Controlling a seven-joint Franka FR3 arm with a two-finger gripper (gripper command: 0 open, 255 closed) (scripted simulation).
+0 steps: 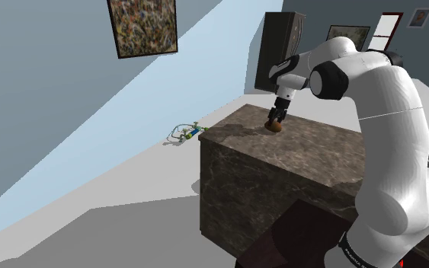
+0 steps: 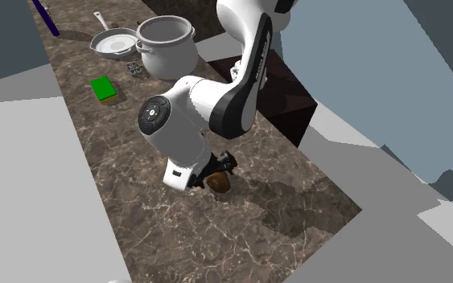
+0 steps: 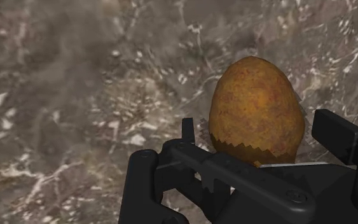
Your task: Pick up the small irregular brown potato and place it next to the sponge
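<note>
white arm bent low over dark marble countertop (image 2: 160, 233). black gripper (image 1: 276, 119) down around small brown potato (image 3: 257, 108), which appears to rest on countertop. 2 fingers (image 3: 336, 133) stand apart, 1 each side of potato, narrow gaps showing; nothing clasped. green sponge (image 2: 104, 88) lies well apart from potato, near grey pot (image 2: 166, 48) and pan (image 2: 112, 40). judgement: approach done; closing, lift, carry to sponge and release all left.
</note>
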